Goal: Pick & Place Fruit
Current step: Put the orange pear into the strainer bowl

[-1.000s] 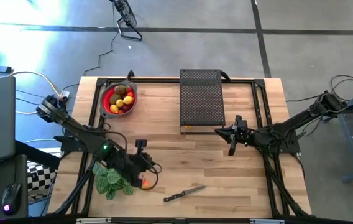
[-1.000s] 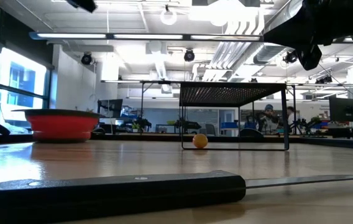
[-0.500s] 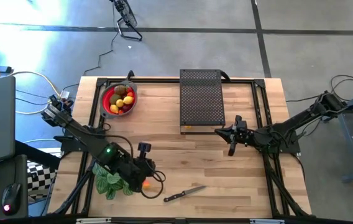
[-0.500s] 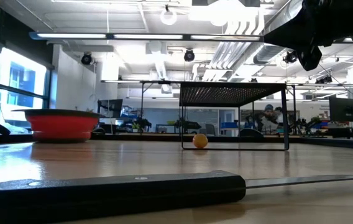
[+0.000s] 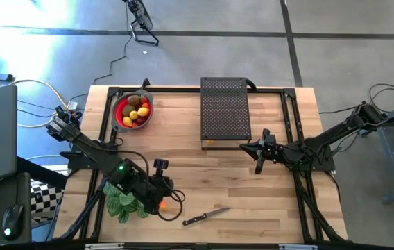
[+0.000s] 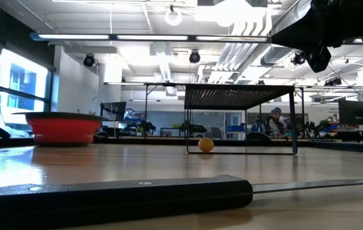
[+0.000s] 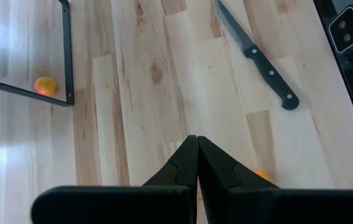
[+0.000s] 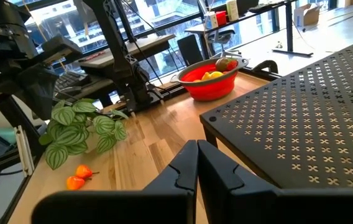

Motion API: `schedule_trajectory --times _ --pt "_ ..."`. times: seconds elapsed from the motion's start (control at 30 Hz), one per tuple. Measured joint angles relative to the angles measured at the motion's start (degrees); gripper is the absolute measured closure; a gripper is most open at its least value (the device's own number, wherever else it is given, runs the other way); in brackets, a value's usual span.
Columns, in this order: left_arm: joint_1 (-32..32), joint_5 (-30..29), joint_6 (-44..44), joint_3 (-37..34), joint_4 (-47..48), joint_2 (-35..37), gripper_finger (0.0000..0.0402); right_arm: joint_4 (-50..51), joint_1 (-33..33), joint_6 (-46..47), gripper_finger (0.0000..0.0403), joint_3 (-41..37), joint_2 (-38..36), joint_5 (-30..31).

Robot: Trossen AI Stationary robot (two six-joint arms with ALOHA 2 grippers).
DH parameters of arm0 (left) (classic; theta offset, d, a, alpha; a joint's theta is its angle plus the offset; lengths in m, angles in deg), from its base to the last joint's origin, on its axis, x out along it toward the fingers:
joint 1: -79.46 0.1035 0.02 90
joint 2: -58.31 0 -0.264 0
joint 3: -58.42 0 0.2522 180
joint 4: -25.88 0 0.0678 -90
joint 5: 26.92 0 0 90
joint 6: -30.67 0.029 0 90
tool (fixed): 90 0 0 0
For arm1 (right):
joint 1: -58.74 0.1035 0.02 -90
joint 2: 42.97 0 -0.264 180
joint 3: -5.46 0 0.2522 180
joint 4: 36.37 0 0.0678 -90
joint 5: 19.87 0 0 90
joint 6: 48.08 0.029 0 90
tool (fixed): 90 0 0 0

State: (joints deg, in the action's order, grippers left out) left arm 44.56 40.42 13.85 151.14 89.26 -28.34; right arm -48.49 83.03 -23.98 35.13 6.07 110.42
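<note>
Left gripper (image 5: 171, 196), fingers pressed together, empty, hovers near the table's near-left edge over two small orange fruits (image 5: 161, 204), beside one plant (image 5: 124, 202) and one knife (image 5: 205, 217). Right gripper (image 5: 257, 161), closed, waits by one perforated rack (image 5: 225, 111). One red bowl (image 5: 120, 115) holds fruit far-left; bare wood lies between.

The pale wooden tabletop (image 5: 204, 173) carries a red bowl (image 5: 132, 111) at upper left and a black perforated rack (image 5: 225, 111) at top centre. A knife (image 5: 205, 217), a leafy plant (image 5: 124, 203) and two small orange fruits (image 5: 161, 205) lie along the bottom.
</note>
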Motion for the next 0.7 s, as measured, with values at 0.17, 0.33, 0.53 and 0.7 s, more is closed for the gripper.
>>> schedule_trajectory --times 0.17,0.33,0.53,0.7 --pt "-0.02 0.0 -0.02 0.0 -0.02 0.0 0.0401 -0.02 0.0 0.06 0.04 0.0 -0.01 0.02" --pt "-0.02 0.32 -0.01 0.0 -0.1 0.0 0.0401 -0.02 0.0 0.07 0.04 0.0 0.0 0.02" --pt "0.01 0.5 -0.64 0.0 -0.17 0.0 0.0401 -0.02 0.0 0.08 0.04 0.0 0.0 0.02" --pt "0.05 0.67 -3.62 -0.01 0.38 0.0 0.0368 -0.02 0.0 0.08 0.04 0.0 0.0 0.02"
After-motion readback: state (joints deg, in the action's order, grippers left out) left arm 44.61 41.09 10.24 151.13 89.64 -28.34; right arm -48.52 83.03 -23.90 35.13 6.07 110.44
